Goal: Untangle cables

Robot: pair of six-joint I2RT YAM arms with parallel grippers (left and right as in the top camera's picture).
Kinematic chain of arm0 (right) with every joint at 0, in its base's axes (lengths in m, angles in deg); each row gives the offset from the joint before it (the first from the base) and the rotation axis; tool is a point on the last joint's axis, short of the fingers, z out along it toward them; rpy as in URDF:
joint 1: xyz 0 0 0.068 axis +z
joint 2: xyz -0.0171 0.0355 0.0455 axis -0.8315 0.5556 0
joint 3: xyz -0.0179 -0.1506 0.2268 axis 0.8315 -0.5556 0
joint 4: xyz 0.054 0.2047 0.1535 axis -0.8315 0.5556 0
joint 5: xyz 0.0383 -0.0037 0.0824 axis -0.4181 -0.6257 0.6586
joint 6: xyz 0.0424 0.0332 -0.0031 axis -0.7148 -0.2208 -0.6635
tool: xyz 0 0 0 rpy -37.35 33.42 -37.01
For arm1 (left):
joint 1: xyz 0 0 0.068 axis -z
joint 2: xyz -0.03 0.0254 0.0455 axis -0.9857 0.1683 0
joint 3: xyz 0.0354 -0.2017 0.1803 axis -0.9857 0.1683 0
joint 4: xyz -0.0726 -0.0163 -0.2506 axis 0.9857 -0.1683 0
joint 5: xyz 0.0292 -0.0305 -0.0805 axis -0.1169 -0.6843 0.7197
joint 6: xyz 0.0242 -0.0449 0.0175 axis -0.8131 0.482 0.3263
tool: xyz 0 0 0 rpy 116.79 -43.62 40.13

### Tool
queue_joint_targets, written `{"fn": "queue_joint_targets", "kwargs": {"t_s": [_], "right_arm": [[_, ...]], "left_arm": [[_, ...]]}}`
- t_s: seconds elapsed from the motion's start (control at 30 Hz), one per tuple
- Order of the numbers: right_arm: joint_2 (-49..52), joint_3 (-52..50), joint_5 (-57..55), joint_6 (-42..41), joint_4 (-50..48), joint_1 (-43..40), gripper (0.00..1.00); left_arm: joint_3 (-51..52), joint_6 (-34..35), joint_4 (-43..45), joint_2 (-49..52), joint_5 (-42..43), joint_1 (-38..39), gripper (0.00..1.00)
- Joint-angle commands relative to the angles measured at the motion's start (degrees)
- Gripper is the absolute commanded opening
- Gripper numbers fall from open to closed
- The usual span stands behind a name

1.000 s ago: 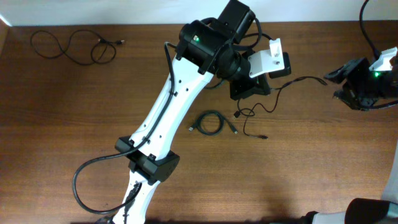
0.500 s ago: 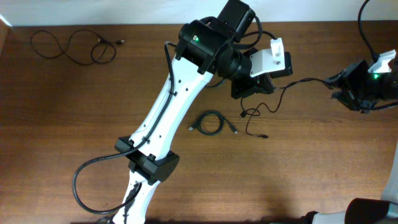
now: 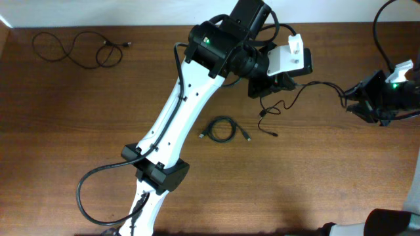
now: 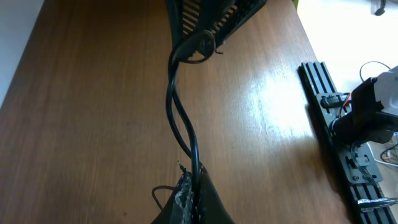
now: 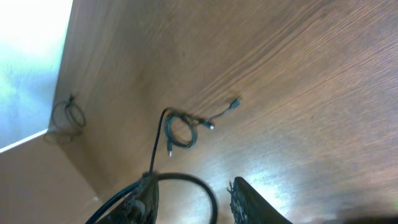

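A wooden table (image 3: 65, 164) seen from above. At far left, one loose cable (image 3: 108, 45) lies alone in open curves, apparently already freed. Near the centre, a small coiled cable (image 3: 223, 119) rests by itself, apart from the others. Right of centre, the left gripper (image 3: 270, 84) is clamped shut on a third cable (image 3: 318, 82), whose slack end curls in a small snarl just below. That strand runs rightward to the right gripper (image 3: 353, 96); whether those fingers pinch it cannot be told. The task looks roughly midway, with this snarl left to pull out.

surface: wooden table (image 3: 328, 183) | on it: loose cable (image 3: 72, 51) far-left; coiled cable (image 3: 222, 129) centre
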Motion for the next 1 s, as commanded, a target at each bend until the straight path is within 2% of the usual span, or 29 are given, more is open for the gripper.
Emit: {"fn": "queue_joint_targets", "kwargs": {"t_s": [0.0,0.17,0.3,0.53,0.7,0.87,0.97], "right_arm": [[0.09,1.03,5.53,4.48,0.17,-0.11,0.39],[0.09,1.03,2.4,4.72,1.03,-0.09,0.39],[0.09,1.03,0.79,4.92,2.29,-0.04,0.39],[0.09,1.03,1.03,4.92,3.26,0.2,0.39],[0.09,1.03,4.04,5.31,3.28,2.16,0.4],[0.09,1.03,5.18,5.46,2.29,0.55,0.41],[0.09,1.03,10.88,10.54,2.36,-0.98,0.41]], "left_arm": [[-0.59,-0.96,0.57,-2.25,-2.29,-0.33,0.0],[-0.66,-0.92,1.55,-2.75,-0.7,-0.39,0.0],[-0.7,-0.92,3.69,-4.42,3.85,-0.7,0.0],[-0.7,-0.26,6.08,-5.68,3.82,-0.68,0.0],[-0.7,-0.26,5.95,-5.68,3.67,-0.7,0.0],[-0.68,-0.24,4.35,-5.68,3.56,-1.07,0.0],[-0.7,-0.26,4.15,-5.68,3.74,-1.42,0.0]]}}
